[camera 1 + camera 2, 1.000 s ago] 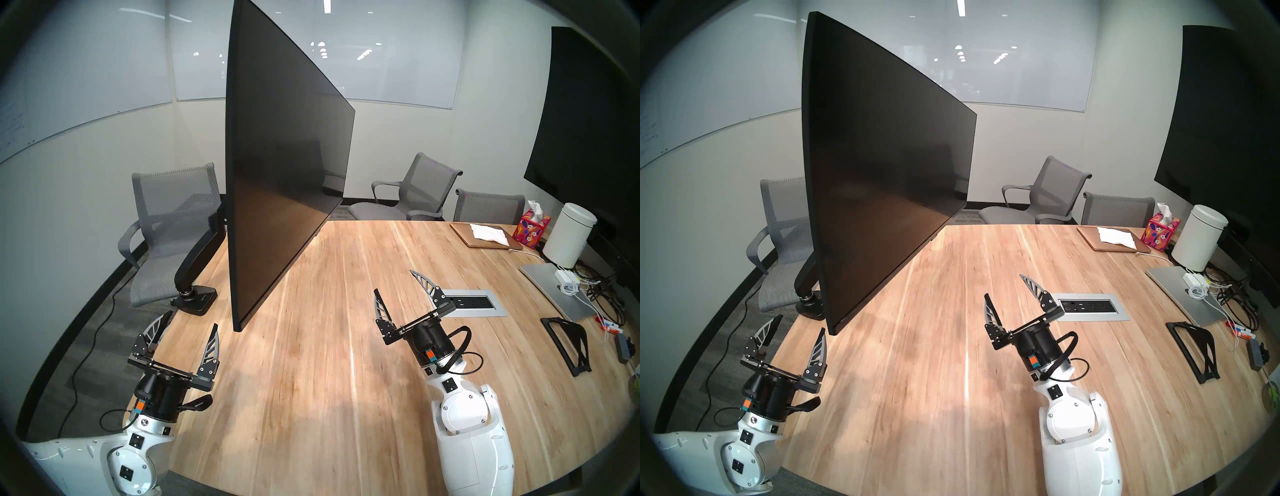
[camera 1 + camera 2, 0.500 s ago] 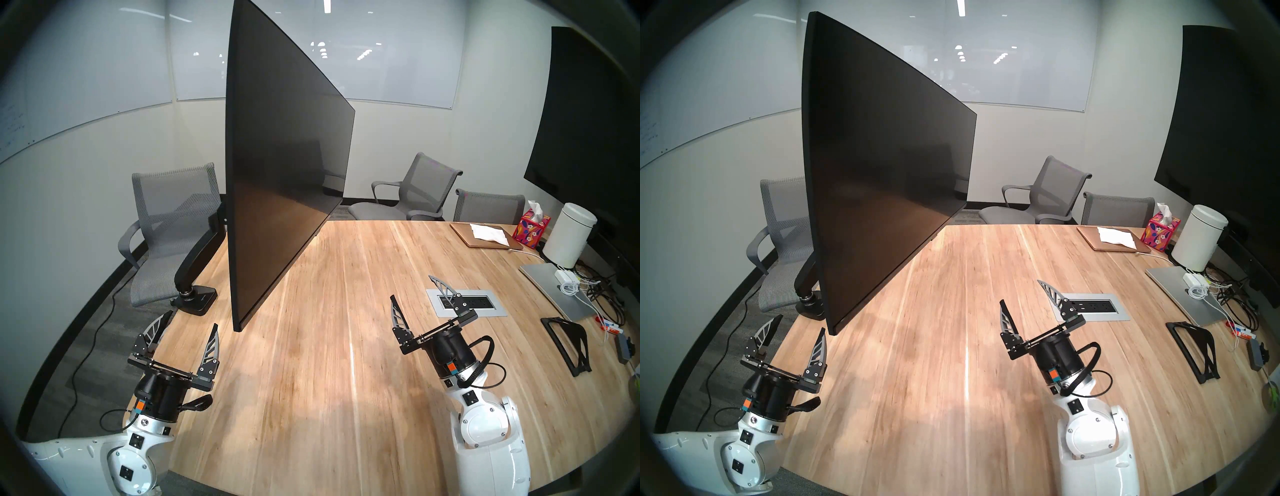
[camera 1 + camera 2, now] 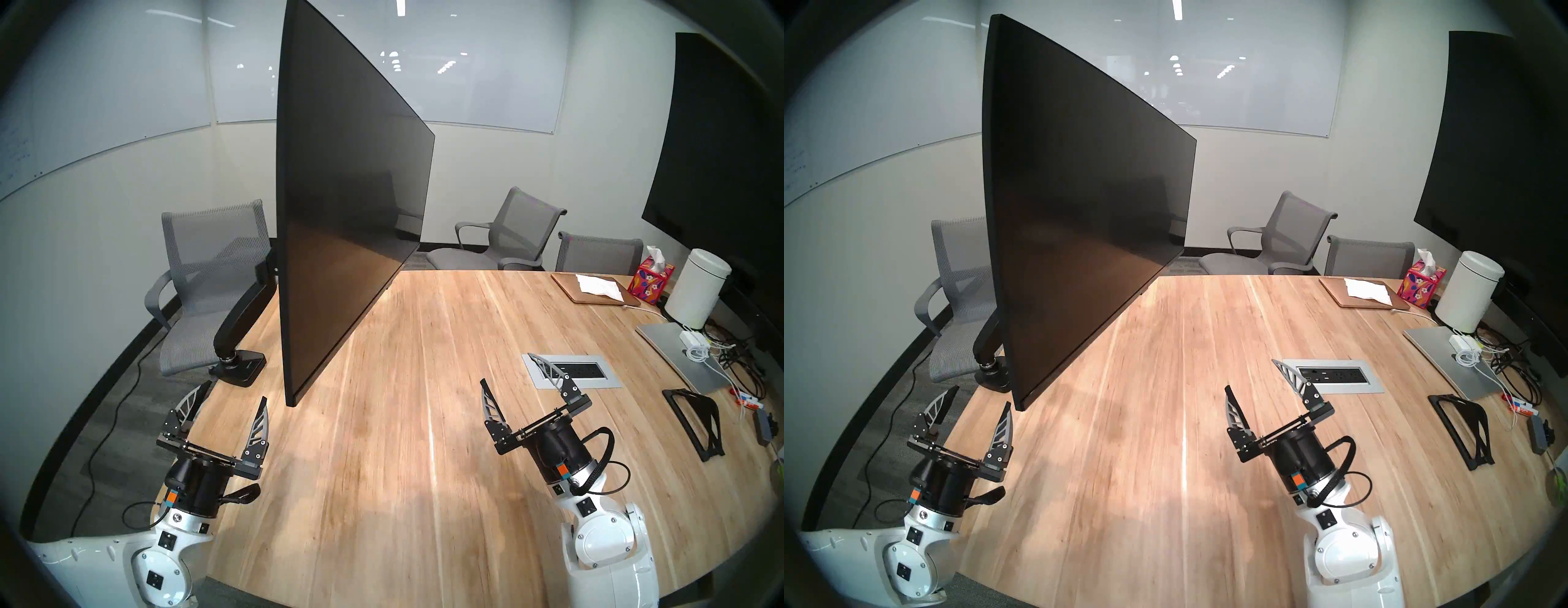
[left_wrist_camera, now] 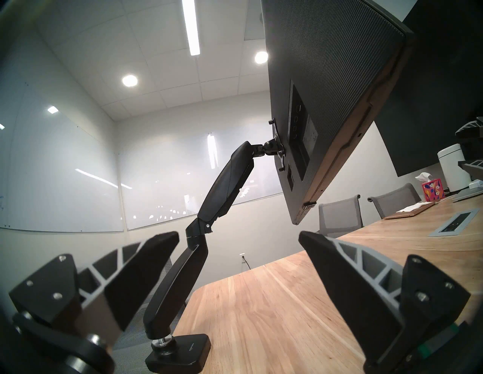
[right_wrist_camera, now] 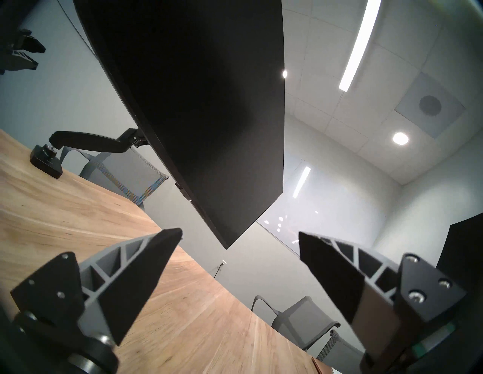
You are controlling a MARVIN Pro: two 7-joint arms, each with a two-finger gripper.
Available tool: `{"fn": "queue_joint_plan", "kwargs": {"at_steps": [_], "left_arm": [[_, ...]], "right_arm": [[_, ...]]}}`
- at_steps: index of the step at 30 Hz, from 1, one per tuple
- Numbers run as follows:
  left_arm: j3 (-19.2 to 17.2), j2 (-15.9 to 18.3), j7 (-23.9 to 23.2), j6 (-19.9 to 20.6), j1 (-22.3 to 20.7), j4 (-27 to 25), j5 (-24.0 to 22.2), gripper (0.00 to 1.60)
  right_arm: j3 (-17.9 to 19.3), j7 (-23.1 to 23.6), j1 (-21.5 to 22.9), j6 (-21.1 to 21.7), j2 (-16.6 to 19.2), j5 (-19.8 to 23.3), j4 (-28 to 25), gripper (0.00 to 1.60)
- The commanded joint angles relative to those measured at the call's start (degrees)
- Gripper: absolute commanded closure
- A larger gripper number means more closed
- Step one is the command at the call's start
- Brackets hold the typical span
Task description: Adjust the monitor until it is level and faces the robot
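Monitor (image 3: 348, 204) hangs on its black articulated arm (image 3: 244, 314), clamp base (image 3: 242, 367) at the left edge of the wooden worktop (image 3: 403, 424); screen turned well off to the robot's right, seen nearly edge-on from the head, near lower corner just ahead of the left end effector (image 3: 225, 407); bottom edge looks slanted, though fisheye makes that hard to judge.

Left end effector: fingers spread wide, empty, not touching the screen; right end effector (image 3: 519, 382): likewise spread and empty, well apart from the monitor, over bare worktop near the inset power panel (image 3: 572, 371).

Judgement: nothing of the task done yet; swinging the screen round to face the robot, then levelling it, all remains.
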Motion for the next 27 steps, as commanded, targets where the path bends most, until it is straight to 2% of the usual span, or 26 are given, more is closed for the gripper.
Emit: {"fn": "queue_joint_plan", "kwargs": {"at_steps": [1,11,18,27], "left_arm": [[-0.1,0.1,0.0,-0.1,-0.1,-0.4,0.0,0.0],[-0.1,0.1,0.0,-0.1,-0.1,-0.4,0.0,0.0],[-0.1,0.1,0.0,-0.1,-0.1,-0.4,0.0,0.0],[-0.1,0.1,0.0,-0.1,-0.1,-0.4,0.0,0.0]], "right_arm": [[0.8,0.3,-4.0,-0.8,0.3,1.8,-3.9,0.0],[2.9,1.3,-5.9,-1.4,0.8,2.8,-6.3,0.0],[4.9,2.0,-9.4,-0.9,0.9,3.6,-8.8,0.0],[6.2,2.3,-11.4,-0.7,0.3,3.2,-8.4,0.0]]}}
